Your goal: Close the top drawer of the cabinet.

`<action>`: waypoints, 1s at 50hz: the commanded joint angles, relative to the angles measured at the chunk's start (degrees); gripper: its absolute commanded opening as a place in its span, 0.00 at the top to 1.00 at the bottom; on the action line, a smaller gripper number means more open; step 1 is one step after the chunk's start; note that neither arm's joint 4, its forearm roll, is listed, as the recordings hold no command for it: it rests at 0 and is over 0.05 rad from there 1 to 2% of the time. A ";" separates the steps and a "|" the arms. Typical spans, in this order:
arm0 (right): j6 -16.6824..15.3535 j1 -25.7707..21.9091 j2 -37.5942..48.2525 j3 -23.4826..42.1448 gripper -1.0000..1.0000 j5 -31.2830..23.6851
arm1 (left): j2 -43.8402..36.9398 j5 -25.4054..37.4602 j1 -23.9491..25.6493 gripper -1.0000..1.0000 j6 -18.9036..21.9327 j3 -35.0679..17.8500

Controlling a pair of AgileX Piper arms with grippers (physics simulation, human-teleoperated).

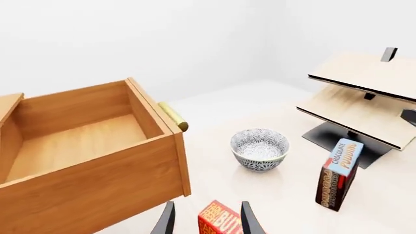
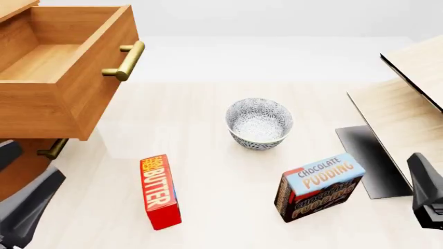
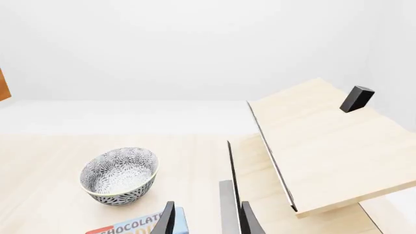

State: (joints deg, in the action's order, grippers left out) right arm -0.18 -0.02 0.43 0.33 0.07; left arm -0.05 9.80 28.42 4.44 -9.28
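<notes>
The top drawer (image 2: 55, 98) of warm brown wood stands pulled out at the front view's upper left, its box empty and its brass bar handle (image 2: 128, 59) facing the table's middle. Under it shows the cabinet (image 2: 17, 171) with a lower brass handle (image 2: 54, 149). In the left wrist view the drawer (image 1: 85, 161) fills one side, with its handle (image 1: 173, 117) at the corner. My left gripper (image 1: 208, 222) is open, off the drawer's front corner and touching nothing. My right gripper (image 3: 208, 222) is open too, far from the cabinet, near the pale shelf.
A patterned bowl (image 2: 258, 123) sits mid-table. A red butter box (image 2: 159, 191) lies in front of the drawer. A chocolate pudding box (image 2: 318, 187) stands to the right. A pale two-tier wooden shelf (image 2: 408, 109) on a black base occupies the right side.
</notes>
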 commanded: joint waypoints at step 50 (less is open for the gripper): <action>0.01 0.00 0.02 0.04 0.00 -0.02 | -48.27 -36.88 32.23 0.00 2.39 -8.25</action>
State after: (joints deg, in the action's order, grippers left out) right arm -0.17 -0.02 0.45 0.37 0.05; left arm -39.42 -20.58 56.46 5.91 -15.87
